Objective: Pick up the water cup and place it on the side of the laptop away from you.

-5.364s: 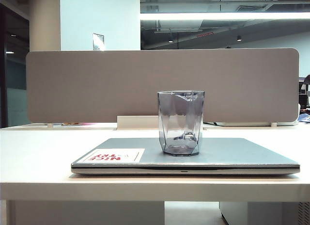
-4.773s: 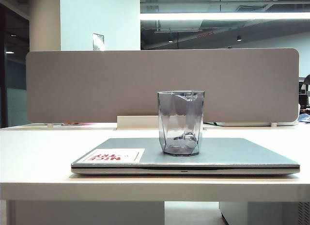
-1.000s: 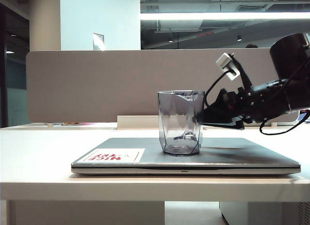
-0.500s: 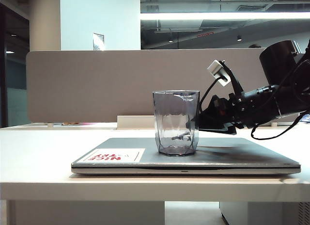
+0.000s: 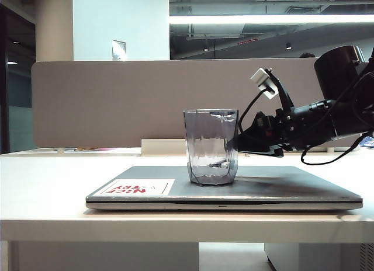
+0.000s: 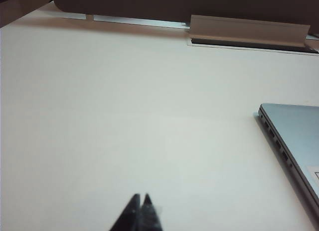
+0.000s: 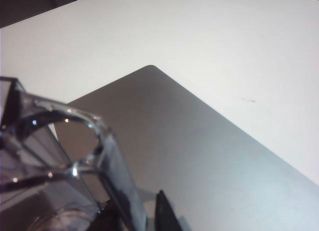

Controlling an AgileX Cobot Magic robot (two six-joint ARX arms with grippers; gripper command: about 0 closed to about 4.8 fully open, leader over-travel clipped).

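The water cup (image 5: 210, 148), a faceted grey-blue glass, stands upright on the closed silver laptop (image 5: 292, 189), near the middle of the lid. My right gripper (image 5: 236, 143) reaches in from the right, level with the cup's upper half. In the right wrist view its jaws (image 7: 139, 217) straddle the cup's wall (image 7: 117, 161): one finger shows dark through the glass inside, and the outer finger (image 7: 162, 213) stands a little off the wall. The laptop lid (image 7: 199, 141) lies beneath. My left gripper (image 6: 141, 197) is shut over bare table, well left of the laptop's edge (image 6: 294, 136).
A grey divider panel (image 5: 117, 101) runs along the back of the white table (image 5: 47, 183). A white cable tray (image 5: 166, 147) sits at its foot behind the laptop. A white sticker with red lettering (image 5: 137, 188) lies on the lid's near left corner.
My right arm came in from the right and reached the cup's side. The cup has slid a little to the left on the lid. The left arm has not moved.
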